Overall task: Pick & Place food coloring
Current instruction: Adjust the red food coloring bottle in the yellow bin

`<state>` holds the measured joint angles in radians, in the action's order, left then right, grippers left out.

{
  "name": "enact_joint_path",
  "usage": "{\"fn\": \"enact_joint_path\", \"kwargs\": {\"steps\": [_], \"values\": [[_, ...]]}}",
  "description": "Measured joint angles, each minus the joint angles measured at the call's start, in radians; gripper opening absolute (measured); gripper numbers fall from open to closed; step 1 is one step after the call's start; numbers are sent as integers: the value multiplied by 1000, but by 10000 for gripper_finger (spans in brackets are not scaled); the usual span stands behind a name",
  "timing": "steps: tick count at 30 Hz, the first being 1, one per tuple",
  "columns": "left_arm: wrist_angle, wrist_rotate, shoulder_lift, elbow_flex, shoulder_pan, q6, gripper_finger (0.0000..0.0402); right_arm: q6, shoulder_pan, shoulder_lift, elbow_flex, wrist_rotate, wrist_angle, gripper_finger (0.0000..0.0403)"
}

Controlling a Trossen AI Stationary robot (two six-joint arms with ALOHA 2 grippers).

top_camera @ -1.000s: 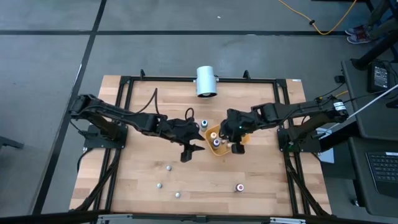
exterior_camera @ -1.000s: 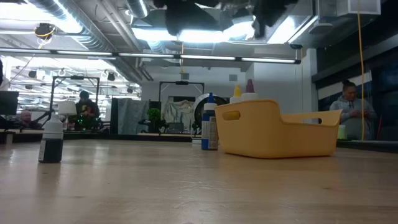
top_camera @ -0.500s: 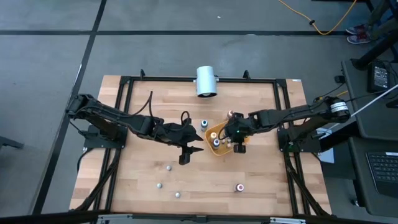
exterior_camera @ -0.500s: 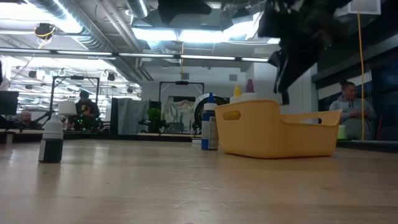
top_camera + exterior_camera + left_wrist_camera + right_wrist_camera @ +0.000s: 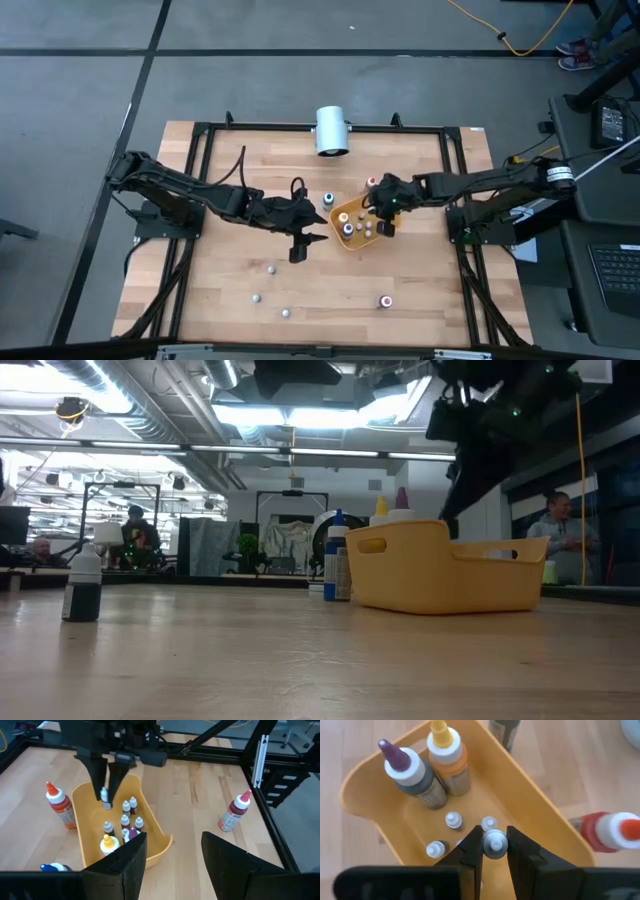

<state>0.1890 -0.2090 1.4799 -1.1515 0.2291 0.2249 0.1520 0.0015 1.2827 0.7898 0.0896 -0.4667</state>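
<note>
- The right gripper point(image 5: 494, 851) pinches a tiny pale-capped food coloring bottle point(image 5: 495, 842) by the cap, hanging over the orange-yellow tray point(image 5: 540, 822); the bottle's body is hidden beneath the cap and fingers.
- In the left wrist view that same bottle point(image 5: 104, 796) dangles between the right gripper's fingers, above the tray point(image 5: 155, 831) floor.
- Under it, more small bottles point(image 5: 452, 820) stand in the tray beside two bigger squeeze bottles, purple-tipped point(image 5: 411, 771) and yellow-tipped point(image 5: 446, 752).
- The left gripper point(image 5: 172, 855) hovers with fingers spread and empty, just beside the tray.
- From above, loose bottles point(image 5: 269, 268) lie scattered on the table point(image 5: 420, 300) well apart from both grippers; one looks red-capped, the others pale-capped.
- Low view: tray wall point(image 5: 450, 570) hides the small bottles inside.
</note>
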Motion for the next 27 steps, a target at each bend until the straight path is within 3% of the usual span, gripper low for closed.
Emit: {"fn": "enact_joint_path", "kwargs": {"steps": [16,27], "values": [[-5,-10,0,0,-2,1,184,29,-24,-1,-154,22,172,76],[-9,-10,0,0,-2,15,184,24,-25,33,-178,23,230,75]]}}
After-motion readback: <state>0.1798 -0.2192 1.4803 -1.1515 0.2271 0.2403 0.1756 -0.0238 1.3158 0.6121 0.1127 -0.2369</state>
